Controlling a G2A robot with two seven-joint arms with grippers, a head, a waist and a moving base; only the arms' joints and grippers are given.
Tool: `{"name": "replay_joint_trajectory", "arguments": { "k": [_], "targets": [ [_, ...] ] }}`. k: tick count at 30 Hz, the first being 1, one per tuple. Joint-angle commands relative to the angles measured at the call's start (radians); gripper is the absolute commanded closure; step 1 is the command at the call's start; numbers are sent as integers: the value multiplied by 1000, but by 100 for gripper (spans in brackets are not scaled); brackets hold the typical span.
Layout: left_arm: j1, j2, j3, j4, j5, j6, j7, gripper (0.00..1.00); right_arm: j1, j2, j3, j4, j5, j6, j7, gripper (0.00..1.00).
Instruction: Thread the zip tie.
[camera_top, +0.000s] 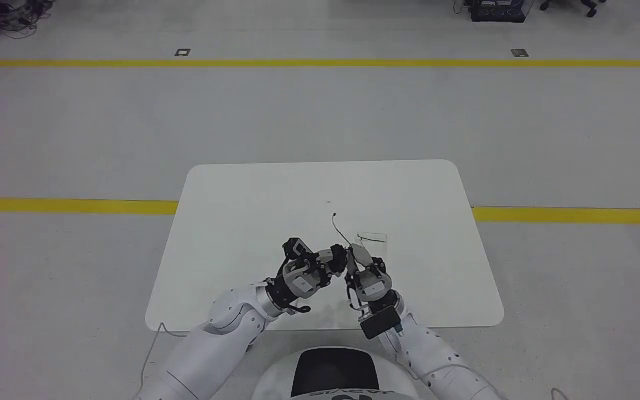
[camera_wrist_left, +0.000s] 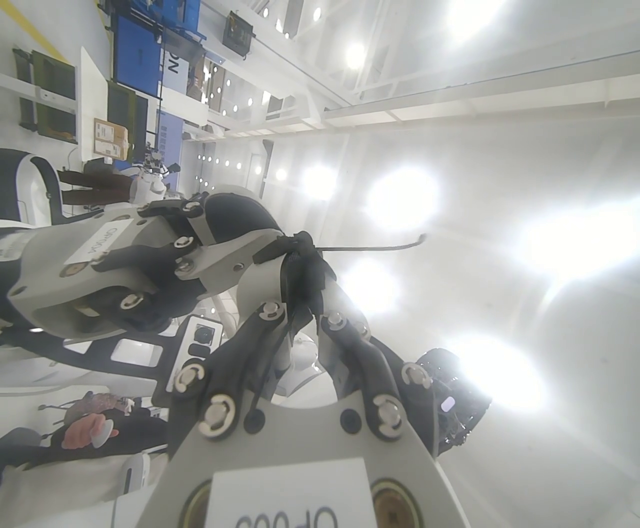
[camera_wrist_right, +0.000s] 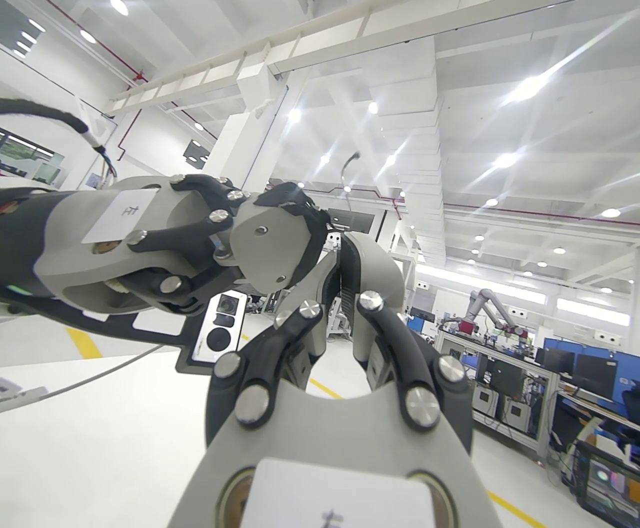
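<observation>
A thin black zip tie (camera_top: 338, 230) is held well above the white table (camera_top: 250, 230) near its front middle, its free tail curving toward the far side. My left gripper (camera_top: 334, 262) and my right gripper (camera_top: 352, 268) meet tip to tip on its near end. In the left wrist view, my left gripper (camera_wrist_left: 302, 292) is shut on the zip tie's black bundle, and the tail (camera_wrist_left: 370, 247) sticks out past it. The right gripper (camera_wrist_left: 280, 250) pinches the same spot from the side. In the right wrist view, my right gripper (camera_wrist_right: 336, 255) is shut, and the zip tie (camera_wrist_right: 345, 172) rises above the left gripper (camera_wrist_right: 305, 210).
A small pale outline (camera_top: 372, 238) lies on the table just beyond the right gripper. The table's front edge (camera_top: 330, 326) runs close behind both wrists. Yellow floor lines (camera_top: 90, 206) pass to either side of the table.
</observation>
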Motion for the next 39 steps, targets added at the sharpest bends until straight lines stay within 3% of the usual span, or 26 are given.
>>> {"name": "replay_joint_trajectory", "arguments": {
  "k": [1,22,29,39],
  "targets": [
    [0,0,0,0,0,-1,0,100,1,1,-2,2,0,4,-1,100],
    [2,-1,-1,0,2,3,2,100,-12,-4,14,-8,0,-7,-26,98],
    [0,-2,1,0,3,4,4,100,-14,-6,19,-9,0,-7,-26,91],
    [-1,-2,2,0,7,6,5,100,-13,-9,23,-8,0,-10,-29,89]
  ]
}}
